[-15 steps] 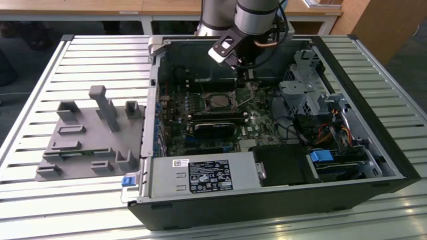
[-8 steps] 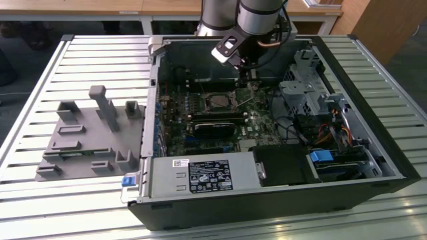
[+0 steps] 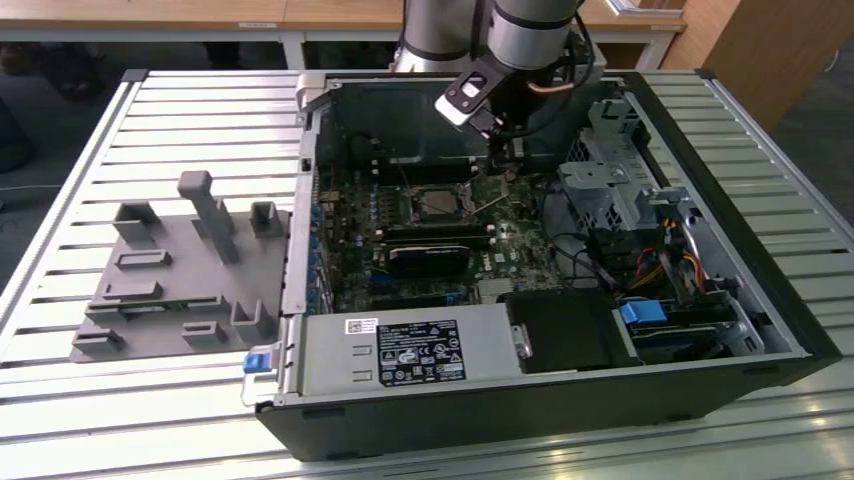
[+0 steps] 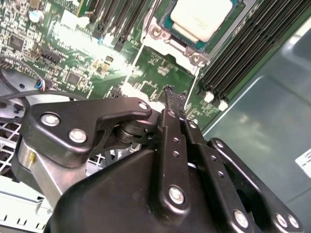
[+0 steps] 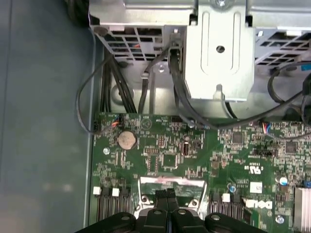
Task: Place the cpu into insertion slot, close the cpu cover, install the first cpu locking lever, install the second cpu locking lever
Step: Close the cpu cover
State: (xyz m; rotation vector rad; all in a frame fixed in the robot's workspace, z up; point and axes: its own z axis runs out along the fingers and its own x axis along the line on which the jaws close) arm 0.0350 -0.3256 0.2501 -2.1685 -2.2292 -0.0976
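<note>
In the second wrist view the chip (image 4: 200,15) is seen seated in the socket (image 4: 156,32) on the green board (image 4: 73,58). The gripper (image 4: 173,93) is held near the socket's edge, its fingers pressed together with nothing pinched. Closing the cover or a lever is judged to be in hand, though whether the cover is down cannot be told. A gentle, well-aimed push is called for.

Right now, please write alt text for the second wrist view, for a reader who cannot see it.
The black gripper, shut, hovers over a green circuit board; beyond it the pale cpu sits inside a silver metal frame.
</note>
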